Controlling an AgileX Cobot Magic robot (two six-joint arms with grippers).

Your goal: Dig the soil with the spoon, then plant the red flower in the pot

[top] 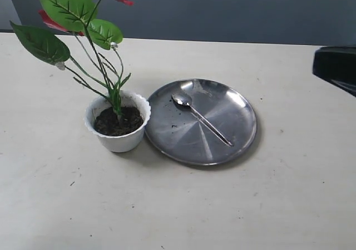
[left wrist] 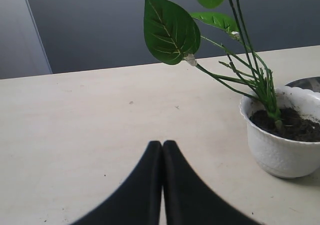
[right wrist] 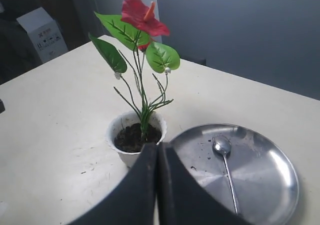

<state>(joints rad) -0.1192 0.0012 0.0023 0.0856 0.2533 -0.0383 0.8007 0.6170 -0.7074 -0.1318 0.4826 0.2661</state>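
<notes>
Writing shows only on a white box (right wrist: 42,30) at the far side of the right wrist view, and its print is too small to read. No brand or label shows on the pot, plate or spoon.

One left hand (left wrist: 162,144) has its two dark fingers pressed together, holding nothing, well above bare counter (left wrist: 75,135). One right hand (right wrist: 158,146) is likewise closed and empty, held high, off to the right of the plate.

In the exterior view the near half of the counter is bare apart from a few dark specks. Past it stand one pot (top: 118,140) and one steel plate (top: 239,133), side by side, the pot's scalloped rim touching or just beside the plate's rim. The pot holds soil (top: 117,122) nearly to its rim. One flower (top: 75,16) stands upright in the soil, its thin stems fanning up and toward the left of that view. Three green leaves and parts of two red blooms can be counted there; the top bloom is cut by the frame edge. One spoon (top: 200,118) lies in the plate, bowl toward the far rim, handle slanting to the near right. A few soil crumbs dot the plate.

Open counter runs to the left of the pot and to the right of the plate. A dark part of the robot (top: 336,66) juts in at the right edge. The counter's far edge meets a grey wall (top: 222,11).
</notes>
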